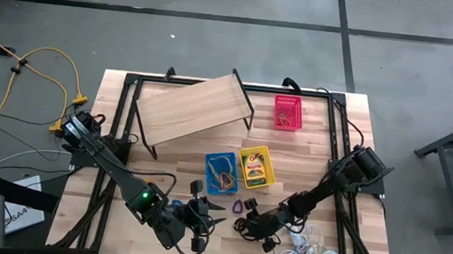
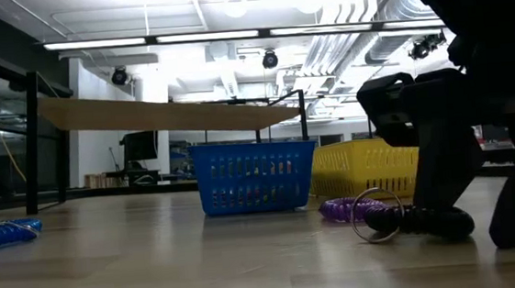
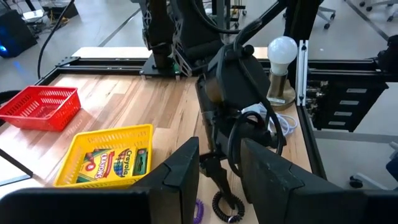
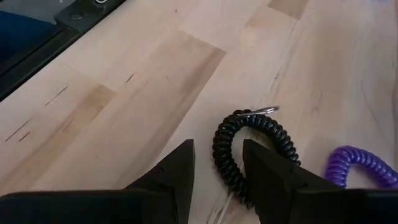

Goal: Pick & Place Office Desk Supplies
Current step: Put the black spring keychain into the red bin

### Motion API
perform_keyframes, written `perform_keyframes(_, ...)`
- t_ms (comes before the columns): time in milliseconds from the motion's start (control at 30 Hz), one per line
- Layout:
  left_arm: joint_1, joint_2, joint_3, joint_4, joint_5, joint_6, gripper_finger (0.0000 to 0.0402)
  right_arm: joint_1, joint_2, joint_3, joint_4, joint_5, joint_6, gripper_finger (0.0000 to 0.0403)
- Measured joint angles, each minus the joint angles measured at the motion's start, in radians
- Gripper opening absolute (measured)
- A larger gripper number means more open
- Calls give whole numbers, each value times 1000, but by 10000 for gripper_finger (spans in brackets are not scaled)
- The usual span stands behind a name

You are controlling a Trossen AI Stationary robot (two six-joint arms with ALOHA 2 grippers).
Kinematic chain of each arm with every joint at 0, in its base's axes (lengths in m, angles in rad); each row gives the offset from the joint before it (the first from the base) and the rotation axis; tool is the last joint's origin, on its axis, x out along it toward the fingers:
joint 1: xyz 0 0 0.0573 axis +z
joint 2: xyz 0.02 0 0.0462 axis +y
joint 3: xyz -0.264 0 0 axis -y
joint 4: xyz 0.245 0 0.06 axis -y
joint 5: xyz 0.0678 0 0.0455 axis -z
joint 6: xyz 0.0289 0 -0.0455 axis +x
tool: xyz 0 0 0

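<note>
So the right gripper (image 4: pixel 217 165) is sitting low over the wooden table (image 1: pixel 324 144) near its front edge, fingers spread apart and not squeezing anything. The black coiled loop with a small metal ring (image 4: pixel 252 152) is lying flat on the wood, and one side of the coil is running right into the gap between the two fingertips, with the rest curving out past one finger. In the low view the loop (image 2: pixel 402 221) is resting on the table just by the gripper's fingers. A purple coiled loop (image 4: pixel 357 165) is lying just beside the black one.

The left gripper (image 1: pixel 197 223) is hanging near the front edge too, fingers parted and empty, looking across at the other arm.

Behind them the blue plastic basket (image 1: pixel 221 173) with a few loops in it and the yellow plastic basket (image 1: pixel 257 167) holding the yellow-green crayon box (image 3: pixel 115 163) are standing side by side. The red plastic basket (image 1: pixel 288 112) is sitting well apart near the far edge.
</note>
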Motion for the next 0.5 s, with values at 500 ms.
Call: perform_keyframes(500,0,0,0,1,0,0,113,-2,2,0,2,17,-3,63)
